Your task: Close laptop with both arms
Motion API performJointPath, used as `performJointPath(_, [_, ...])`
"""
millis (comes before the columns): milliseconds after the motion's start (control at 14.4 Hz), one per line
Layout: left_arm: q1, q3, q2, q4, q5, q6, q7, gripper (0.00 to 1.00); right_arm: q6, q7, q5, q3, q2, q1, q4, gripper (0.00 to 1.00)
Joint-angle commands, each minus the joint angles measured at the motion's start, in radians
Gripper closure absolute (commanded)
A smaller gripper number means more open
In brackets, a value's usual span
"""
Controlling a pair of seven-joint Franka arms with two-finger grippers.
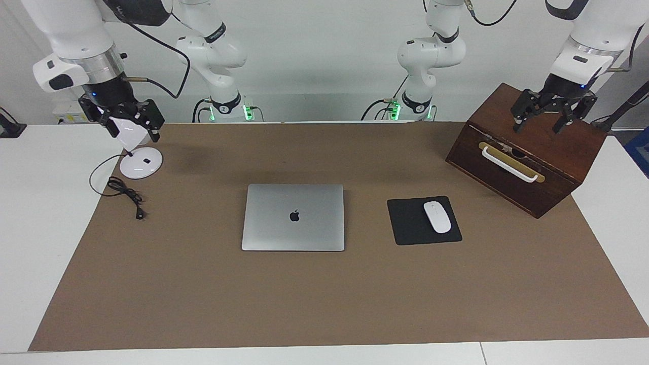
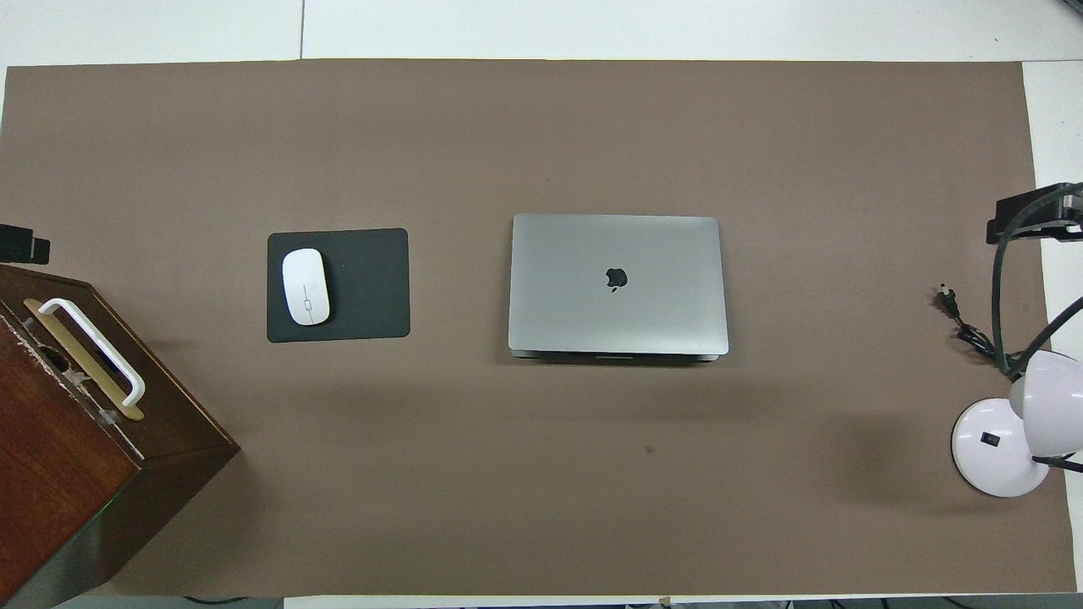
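The silver-grey laptop (image 1: pixel 293 217) lies shut and flat in the middle of the brown mat, its lid with the dark apple logo facing up; it also shows in the overhead view (image 2: pixel 618 283). My left gripper (image 1: pixel 550 119) hangs open and empty over the top of the wooden box. My right gripper (image 1: pixel 127 124) hangs open and empty over the white desk lamp at the right arm's end of the table. Both grippers are well away from the laptop. My right gripper shows at the edge of the overhead view.
A dark wooden box (image 1: pixel 527 152) with a white handle stands at the left arm's end. A white mouse (image 1: pixel 437 217) lies on a black mouse pad (image 1: pixel 405 223) beside the laptop. A white desk lamp (image 1: pixel 141 163) and its black cable (image 1: pixel 127 195) sit at the right arm's end.
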Motion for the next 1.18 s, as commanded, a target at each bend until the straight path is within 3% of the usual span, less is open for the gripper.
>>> performJointPath(0, [0.011, -0.009, 0.005, 0.008, 0.024, 0.006, -0.014, 0.00, 0.013, -0.001, -0.009, 0.015, -0.018, -0.014, -0.026, 0.00])
performJointPath(418, [0.011, -0.009, 0.001, -0.010, 0.024, 0.017, -0.014, 0.00, 0.024, -0.099, -0.023, 0.015, -0.016, -0.014, -0.023, 0.00])
performJointPath(1114, [0.010, -0.009, -0.002, -0.019, 0.026, 0.020, -0.014, 0.00, 0.013, -0.098, -0.020, 0.017, -0.016, -0.014, -0.021, 0.00])
